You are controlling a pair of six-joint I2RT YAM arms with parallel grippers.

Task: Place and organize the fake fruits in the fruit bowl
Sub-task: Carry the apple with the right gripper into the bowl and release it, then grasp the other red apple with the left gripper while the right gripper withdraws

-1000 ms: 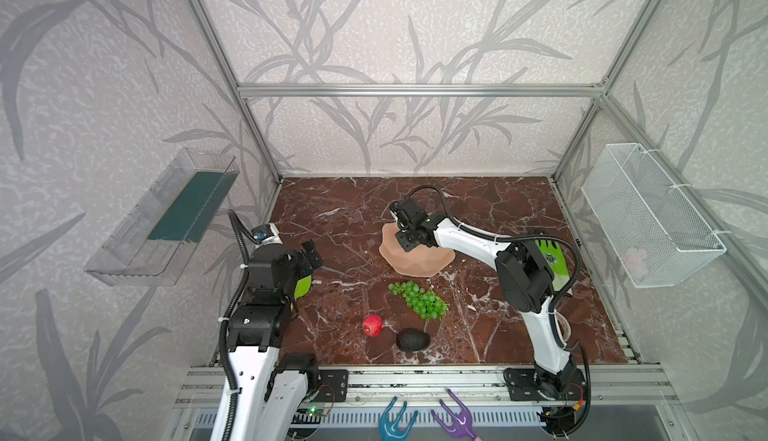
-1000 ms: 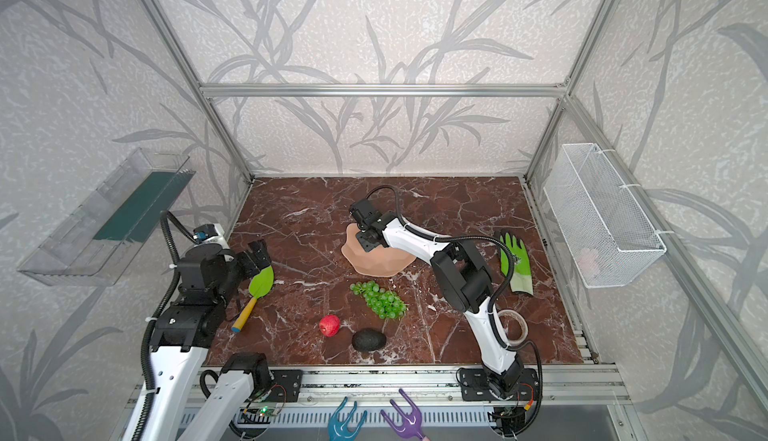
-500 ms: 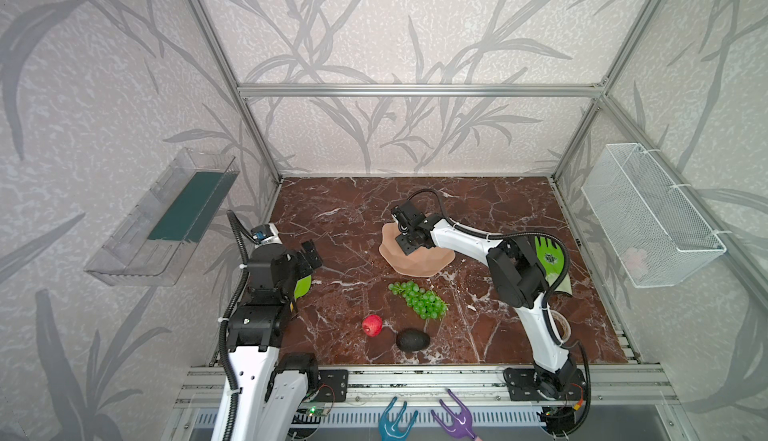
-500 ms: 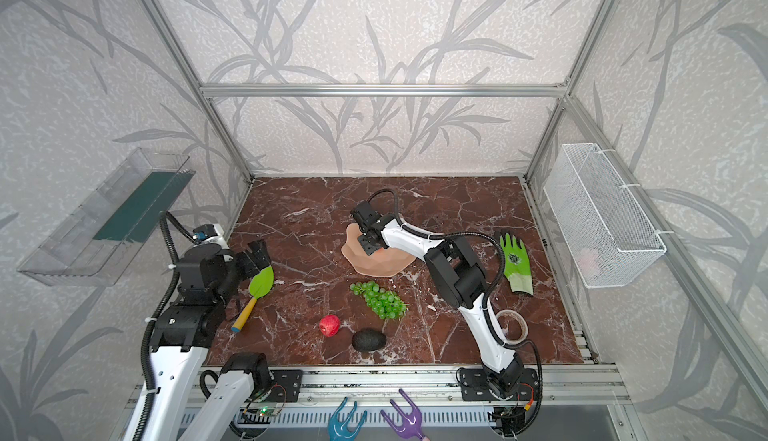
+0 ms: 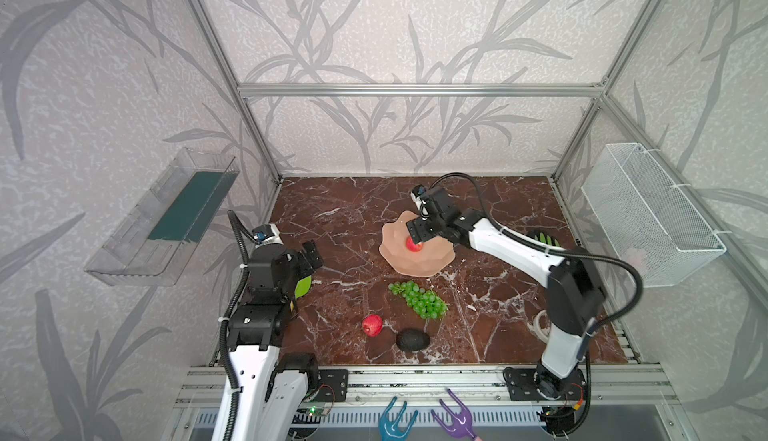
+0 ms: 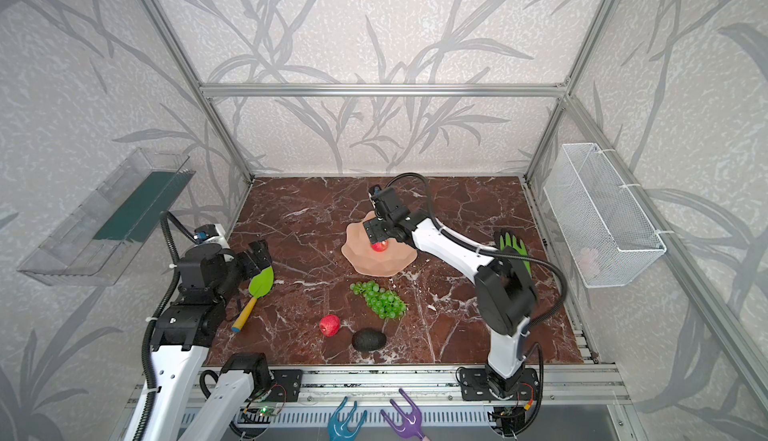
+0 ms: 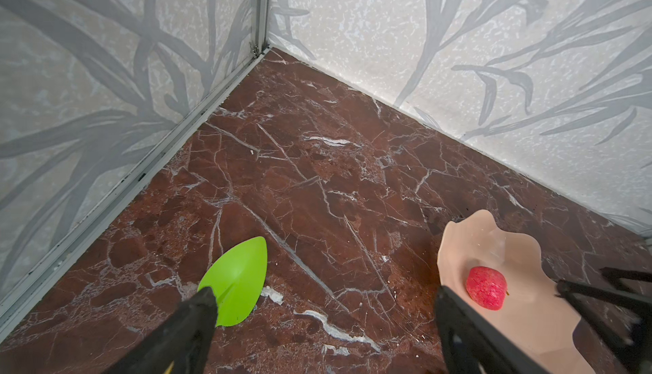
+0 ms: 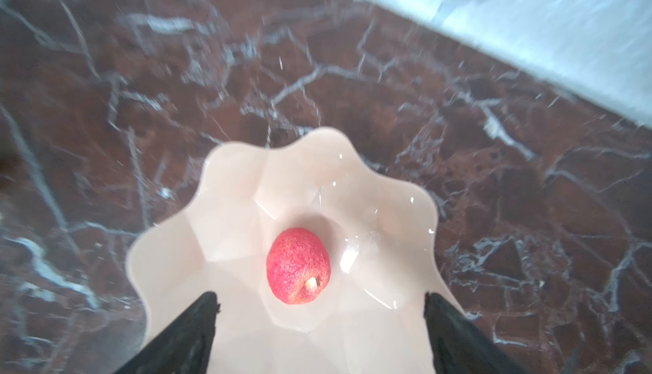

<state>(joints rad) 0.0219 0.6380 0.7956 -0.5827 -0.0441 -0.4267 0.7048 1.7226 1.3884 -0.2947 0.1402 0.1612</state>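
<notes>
The right gripper [image 8: 320, 296] is hanging over the fruit bowl [image 8: 229, 220] with its jaws spread wide, gripping nothing. One red apple [image 8: 298, 266] is lying free in the bowl's middle, below the fingertips and apart from them. That arm is reaching long from its base, forearm stretching toward the bowl, wrist bending downward. Well to the left of the bowl, the left gripper [image 7: 323, 294] is gaping open too, empty, its arm folding up high and its fingers pointing more outward than down, high near a green scoop [image 7: 240, 280]. In front of the bowl the grapes [image 5: 419, 299] are lying nearest. The second apple [image 5: 372, 325] and the avocado [image 5: 412, 340] are sitting farther out, all on the marble table [image 5: 332, 218].
</notes>
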